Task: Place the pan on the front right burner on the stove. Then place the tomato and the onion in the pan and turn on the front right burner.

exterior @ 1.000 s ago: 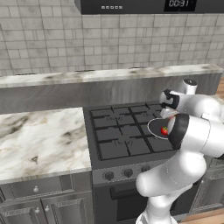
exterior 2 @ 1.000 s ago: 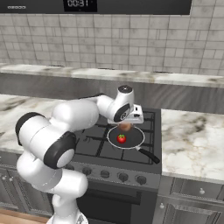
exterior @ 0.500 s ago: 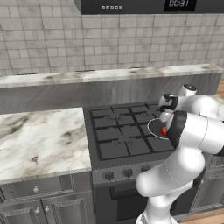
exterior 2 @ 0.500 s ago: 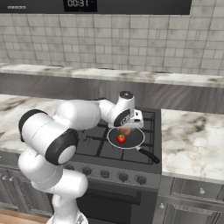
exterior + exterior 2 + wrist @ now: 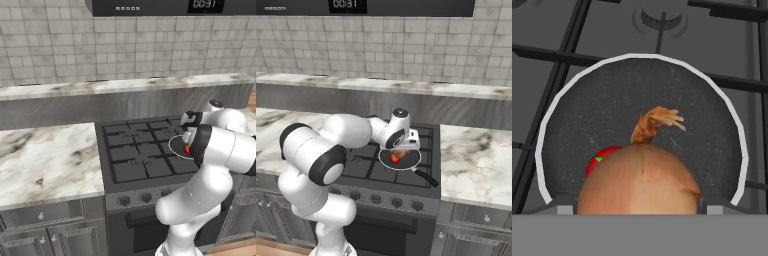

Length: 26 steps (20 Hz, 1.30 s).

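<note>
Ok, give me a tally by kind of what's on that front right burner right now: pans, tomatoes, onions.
Pans: 1, the pan on the burner.
Tomatoes: 1, the tomato lying in the pan.
Onions: 1, the onion between the fingers of the hand, over the pan.
Total: 3.

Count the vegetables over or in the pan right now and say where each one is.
2. The tomato lies on the floor of the pan. The onion is between the fingers of the gripper, above the pan; any others could be hidden behind it.
</note>
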### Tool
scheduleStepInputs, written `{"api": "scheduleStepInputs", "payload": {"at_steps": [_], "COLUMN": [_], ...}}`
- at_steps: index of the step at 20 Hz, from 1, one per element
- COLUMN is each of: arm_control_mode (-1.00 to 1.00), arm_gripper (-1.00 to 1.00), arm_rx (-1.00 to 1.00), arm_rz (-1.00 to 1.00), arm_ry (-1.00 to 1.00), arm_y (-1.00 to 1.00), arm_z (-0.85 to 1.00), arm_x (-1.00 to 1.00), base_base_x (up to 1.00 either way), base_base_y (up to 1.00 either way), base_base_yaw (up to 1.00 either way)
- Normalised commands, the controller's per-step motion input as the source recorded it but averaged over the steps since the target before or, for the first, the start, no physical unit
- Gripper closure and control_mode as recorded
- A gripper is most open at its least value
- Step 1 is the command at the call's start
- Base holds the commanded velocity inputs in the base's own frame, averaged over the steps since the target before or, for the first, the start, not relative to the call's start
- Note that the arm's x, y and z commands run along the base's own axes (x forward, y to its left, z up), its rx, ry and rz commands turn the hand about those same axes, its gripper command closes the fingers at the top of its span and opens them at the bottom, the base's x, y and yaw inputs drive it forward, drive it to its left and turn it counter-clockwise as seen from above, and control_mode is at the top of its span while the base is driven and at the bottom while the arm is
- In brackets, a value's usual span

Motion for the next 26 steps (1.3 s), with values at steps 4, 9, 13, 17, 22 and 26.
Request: {"api": "scheduleStepInputs", "payload": {"at_steps": [4, 9, 13, 17, 22, 26], "arm_control_mode": [-1.0, -1.0, -1.0, -1.0, -1.0, -1.0], "arm_gripper": [1.0, -1.0, -1.0, -1.0, -1.0, -1.0], "arm_rx": [0.0, 0.0, 0.0, 0.0, 0.0, 0.0], "arm_rz": [0.0, 0.0, 0.0, 0.0, 0.0, 0.0], "arm_ry": [0.0, 0.0, 0.0, 0.0, 0.0, 0.0], "arm_y": [0.0, 0.0, 0.0, 0.0, 0.0, 0.0], "arm_z": [-0.02, 0.0, 0.0, 0.0, 0.0, 0.0], "arm_x": [0.0, 0.0, 0.0, 0.0, 0.0, 0.0], "base_base_x": [0.0, 0.0, 0.0, 0.0, 0.0, 0.0], "base_base_y": [0.0, 0.0, 0.0, 0.0, 0.0, 0.0], "base_base_yaw": [0.0, 0.0, 0.0, 0.0, 0.0, 0.0]}}
